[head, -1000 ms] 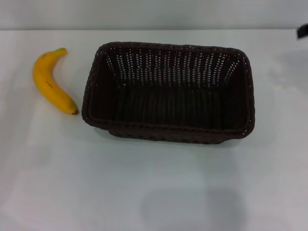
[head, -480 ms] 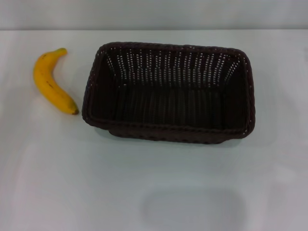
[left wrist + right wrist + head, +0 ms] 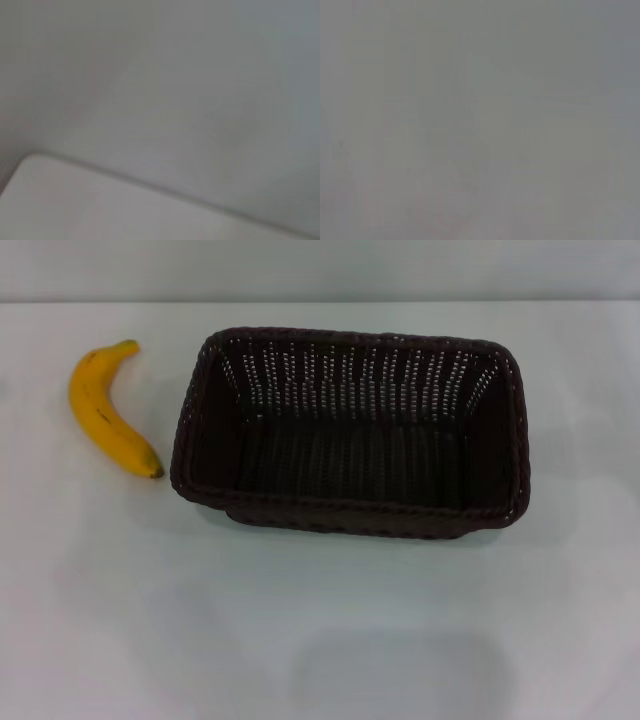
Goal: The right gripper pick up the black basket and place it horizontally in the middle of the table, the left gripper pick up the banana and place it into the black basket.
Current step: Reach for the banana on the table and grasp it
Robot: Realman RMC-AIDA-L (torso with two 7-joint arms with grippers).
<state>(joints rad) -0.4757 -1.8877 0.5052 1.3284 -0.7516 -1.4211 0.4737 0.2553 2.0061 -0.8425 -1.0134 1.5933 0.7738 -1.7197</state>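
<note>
Right hand has gone from your view | both hands unseen, can't tell | banana (image 3: pixel 108 410) soft, hold its middle | black basket (image 3: pixel 350 430) empty on table (image 3: pixel 320 640)

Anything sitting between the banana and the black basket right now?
Nothing. In the head view, only a narrow strip of bare white table separates the banana from the black basket; the banana's dark tip nearly reaches the basket's left wall.

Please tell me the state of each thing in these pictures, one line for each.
black basket: upright on the table, long side across, empty.
banana: lying on the table left of the basket, outside it, unheld.
left gripper: not in view.
right gripper: not in view.
</note>
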